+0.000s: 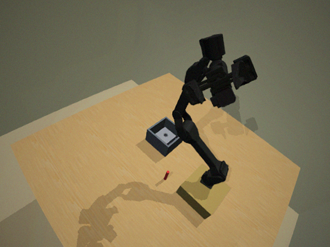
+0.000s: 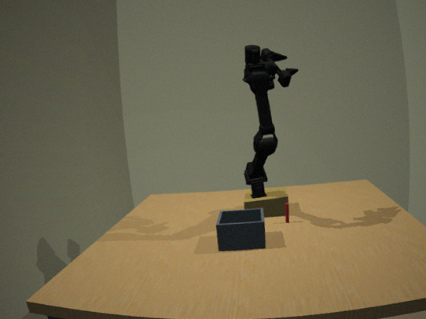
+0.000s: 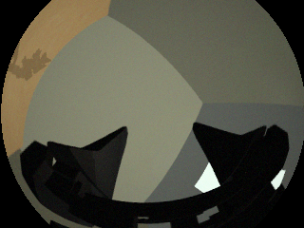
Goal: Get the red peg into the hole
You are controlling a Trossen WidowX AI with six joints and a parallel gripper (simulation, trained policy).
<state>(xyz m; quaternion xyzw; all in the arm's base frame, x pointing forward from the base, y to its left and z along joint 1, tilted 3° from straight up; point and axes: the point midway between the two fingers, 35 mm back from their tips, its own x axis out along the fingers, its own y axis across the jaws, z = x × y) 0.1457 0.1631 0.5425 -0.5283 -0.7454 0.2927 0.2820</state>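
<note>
The red peg [image 1: 166, 175] [image 2: 286, 213] stands upright on the table, between the box and the arm's base block and off to one side. The dark blue-grey open box [image 1: 156, 142] [image 2: 240, 236] stands on the table. A light plate [image 1: 161, 132] with a dark round hole in its middle lies at its bottom in the top view; the box walls hide it in the exterior view. My gripper [image 2: 291, 64] [image 3: 161, 128] is wide open and empty, high above the table and far from peg and box. It points sideways, and the wrist view shows neither peg nor box.
The arm rises from a yellowish base block [image 1: 193, 205] [image 2: 267, 207] near the peg. The wooden table [image 1: 94, 144] [image 2: 344, 270] ends in open edges. The arm's shadows fall across it. Part of the table top [image 3: 62, 24] shows at the upper left in the wrist view.
</note>
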